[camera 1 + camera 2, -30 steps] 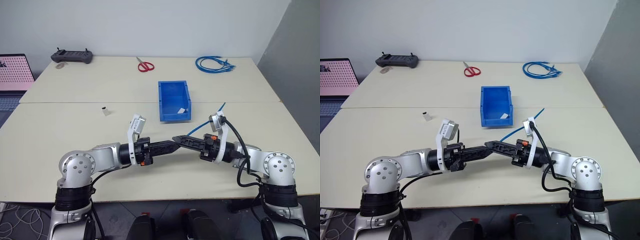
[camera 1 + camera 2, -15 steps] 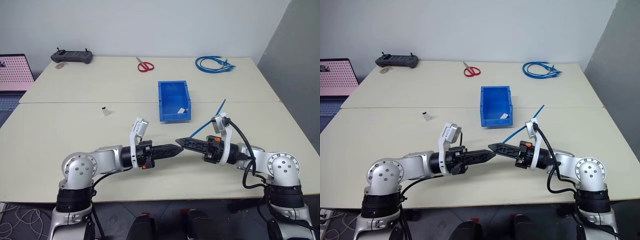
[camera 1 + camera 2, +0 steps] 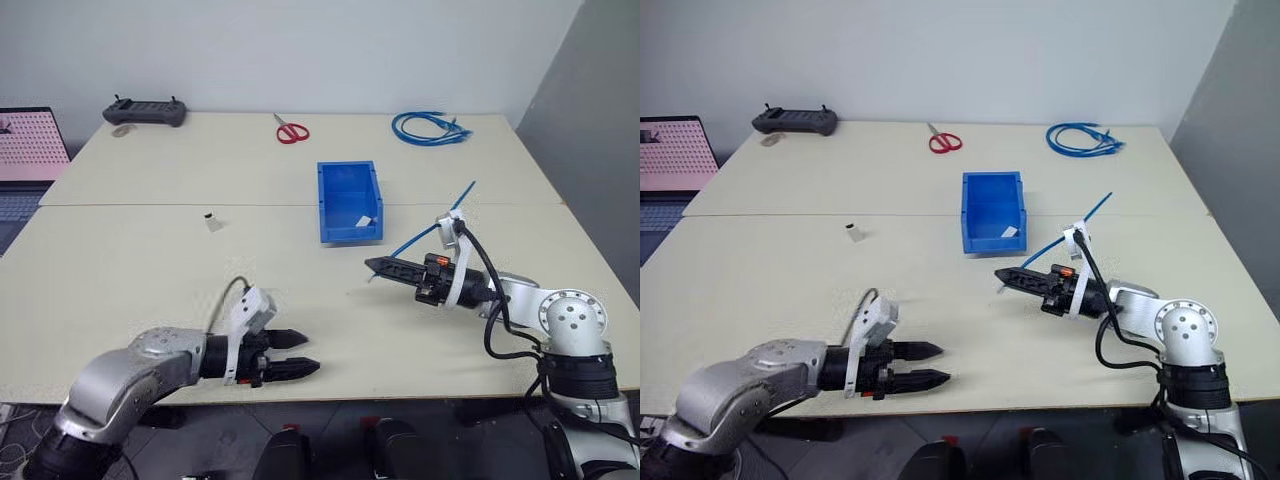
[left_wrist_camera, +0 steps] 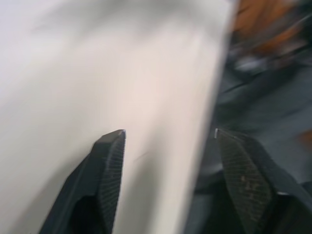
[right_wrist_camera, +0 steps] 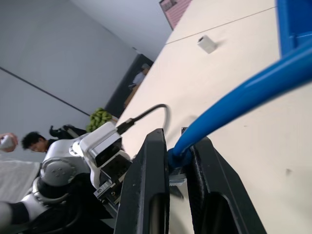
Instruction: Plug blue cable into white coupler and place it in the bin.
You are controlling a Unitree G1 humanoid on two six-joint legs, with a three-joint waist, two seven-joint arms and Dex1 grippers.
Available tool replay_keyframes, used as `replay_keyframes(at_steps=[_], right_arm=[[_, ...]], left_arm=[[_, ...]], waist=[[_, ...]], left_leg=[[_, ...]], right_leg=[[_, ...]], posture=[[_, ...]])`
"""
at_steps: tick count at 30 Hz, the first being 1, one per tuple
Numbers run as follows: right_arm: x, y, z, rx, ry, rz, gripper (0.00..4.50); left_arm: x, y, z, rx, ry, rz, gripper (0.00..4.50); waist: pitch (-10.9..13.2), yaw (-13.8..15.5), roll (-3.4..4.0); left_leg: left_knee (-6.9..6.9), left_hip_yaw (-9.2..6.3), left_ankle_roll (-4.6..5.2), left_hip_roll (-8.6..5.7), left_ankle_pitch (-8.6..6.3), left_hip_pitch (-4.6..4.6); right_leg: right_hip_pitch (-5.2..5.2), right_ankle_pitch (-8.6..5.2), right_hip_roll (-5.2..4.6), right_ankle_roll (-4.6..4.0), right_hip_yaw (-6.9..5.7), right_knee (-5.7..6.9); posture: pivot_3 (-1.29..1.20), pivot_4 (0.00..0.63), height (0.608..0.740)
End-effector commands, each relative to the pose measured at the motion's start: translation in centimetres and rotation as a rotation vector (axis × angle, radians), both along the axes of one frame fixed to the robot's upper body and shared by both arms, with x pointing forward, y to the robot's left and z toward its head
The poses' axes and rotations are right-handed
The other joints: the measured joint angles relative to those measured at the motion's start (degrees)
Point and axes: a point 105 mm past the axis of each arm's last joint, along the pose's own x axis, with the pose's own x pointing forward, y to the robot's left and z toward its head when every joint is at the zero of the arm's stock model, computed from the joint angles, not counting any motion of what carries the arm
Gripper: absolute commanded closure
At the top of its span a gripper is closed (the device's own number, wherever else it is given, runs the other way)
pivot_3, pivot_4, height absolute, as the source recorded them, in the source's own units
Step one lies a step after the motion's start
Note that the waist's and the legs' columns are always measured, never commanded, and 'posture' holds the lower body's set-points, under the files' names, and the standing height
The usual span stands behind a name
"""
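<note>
Between the right hand's (image 3: 374,265) fingers sits the blue cable (image 3: 440,223).

Both arms are silver metal with round shoulder joints, black ridged fingers (image 4: 109,170), white camera brackets behind them, loose black cables, orange bits.

Bright, even (left wrist blurred).

Far across the table (image 3: 150,180): a controller (image 3: 145,111) at left, red scissors (image 3: 291,130) mid, coiled blue cables (image 3: 430,128) right; a laptop (image 3: 28,150) far left.
</note>
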Motion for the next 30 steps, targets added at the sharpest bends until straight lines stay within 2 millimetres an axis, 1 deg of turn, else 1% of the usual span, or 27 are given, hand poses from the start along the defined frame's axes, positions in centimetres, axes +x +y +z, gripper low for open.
replay_keyframes(at_steps=[1, 2, 3, 5, 6, 7, 9, 10, 12, 14, 18, 23, 25, 30], right_arm=[[0.4, -1.1, 1.3, 0.03, -0.055, -0.034, 4.29], [0.3, -1.1, 1.2, 0.029, -0.058, -0.036, 4.29], [0.4, -1.1, 1.2, 0.029, -0.059, -0.036, 4.29], [0.5, -1.0, 1.2, 0.028, -0.062, -0.034, 4.29], [0.6, -0.8, 1.3, 0.024, -0.066, -0.033, 4.29], [0.8, -0.7, 1.4, 0.018, -0.075, -0.032, 4.29], [1.1, -0.5, 1.8, 0.014, -0.088, -0.032, 4.29], [1.2, -0.5, 2.1, 0.013, -0.094, -0.033, 4.29], [1.5, -0.7, 2.6, 0.01, -0.109, -0.037, 4.29], [1.6, -0.8, 2.8, 0.005, -0.118, -0.042, 4.29], [1.4, -1.0, 2.6, -0.015, -0.124, -0.057, 4.29], [0.9, -0.9, 2.3, -0.021, -0.123, -0.061, 4.29], [0.8, -0.9, 2.2, -0.027, -0.124, -0.07, 4.29], [0.7, -1.0, 2.2, -0.03, -0.126, -0.086, 4.29]], left_arm=[[5.2, 4.7, 1.7, 0.199, -0.345, 0.486, 0.32], [5.6, 5.3, 1.8, 0.23, -0.39, 0.553, 0.12], [6.3, 6.3, 1.9, 0.265, -0.434, 0.658, 0.01], [7.4, 8.8, 1.8, 0.225, -0.448, 0.989, 0.01], [7.6, 9.6, 1.3, 0.203, -0.422, 1.124, 0.01], [8.1, 9.8, 0.5, 0.173, -0.386, 1.231, 0.01], [8.9, 9.6, -0.3, 0.151, -0.35, 1.327, 0.01], [9.3, 9.5, -0.6, 0.148, -0.344, 1.355, 0.01], [11.0, 9.5, -1.1, 0.13, -0.331, 1.394, 0.01], [12.4, 9.1, -1.6, 0.103, -0.32, 1.376, 0.01], [14.7, 10.3, -1.6, 0.097, -0.349, 1.394, 0.01], [17.3, 10.3, -0.9, 0.072, -0.371, 1.343, 0.01], [18.0, 10.3, -0.7, 0.069, -0.366, 1.325, 0.01], [19.1, 11.0, 0.5, 0.099, -0.405, 1.338, 0.01]], waist=[[0.03, 0.15, -0.06], [0.05, 0.09, -0.1], [0.05, 0.0, -0.1], [0.05, -0.05, -0.09], [0.05, 0.0, -0.16], [0.04, -0.02, -0.22], [0.04, 0.03, -0.22], [0.04, 0.02, -0.23], [0.03, 0.01, -0.22], [0.0, 0.12, -0.24], [-0.02, 0.11, -0.24], [-0.03, 0.05, -0.22], [-0.03, -0.01, -0.23], [-0.03, -0.01, -0.23]], left_leg=[[0.03, -0.01, 0.0, -0.01, 0.0, -0.06], [0.04, -0.03, 0.01, 0.0, 0.0, -0.1], [0.04, -0.03, 0.01, 0.01, 0.0, -0.13], [0.03, 0.0, 0.01, 0.0, -0.01, -0.17], [0.03, 0.02, 0.01, -0.02, -0.01, -0.19], [0.07, 0.0, 0.01, -0.01, -0.01, -0.23], [0.1, 0.01, 0.01, -0.04, -0.01, -0.24], [0.14, 0.01, 0.01, -0.05, -0.01, -0.26], [0.14, 0.03, 0.01, -0.09, 0.0, -0.22], [0.14, 0.01, 0.02, -0.09, 0.0, -0.18], [0.14, 0.02, 0.02, -0.12, 0.01, -0.17], [0.15, 0.02, 0.02, -0.11, 0.01, -0.15], [0.14, 0.01, 0.01, -0.12, 0.01, -0.16], [0.14, 0.0, 0.01, -0.12, 0.01, -0.21]], right_leg=[[0.0, 0.02, -0.04, 0.04, -0.02, -0.02], [0.01, 0.06, -0.04, 0.1, -0.04, -0.09], [0.0, 0.08, -0.03, 0.13, -0.03, -0.12], [-0.01, 0.1, -0.07, 0.16, 0.0, -0.16], [-0.02, 0.12, -0.11, 0.19, 0.0, -0.17], [-0.02, 0.14, -0.14, 0.22, -0.04, -0.17], [0.01, 0.19, -0.18, 0.29, -0.03, -0.18], [0.0, 0.22, -0.18, 0.33, -0.03, -0.19], [0.03, 0.23, -0.17, 0.35, -0.01, -0.15], [0.06, 0.23, -0.12, 0.35, -0.03, -0.14], [0.07, 0.24, -0.05, 0.35, -0.02, -0.12], [0.07, 0.24, -0.07, 0.35, -0.05, -0.1], [0.08, 0.24, -0.04, 0.36, -0.06, -0.1], [0.07, 0.24, 0.07, 0.36, -0.09, -0.14]], posture=[[0.0, 0.15, 0.74], [0.0, 0.15, 0.74], [0.0, 0.15, 0.74], [0.0, 0.15, 0.74], [0.0, 0.15, 0.74], [0.0, 0.15, 0.74], [0.0, 0.15, 0.74], [0.0, 0.15, 0.74], [0.0, 0.15, 0.74], [0.0, 0.15, 0.74], [0.0, 0.15, 0.74], [0.0, 0.15, 0.74], [0.0, 0.15, 0.74], [0.0, 0.15, 0.74]])
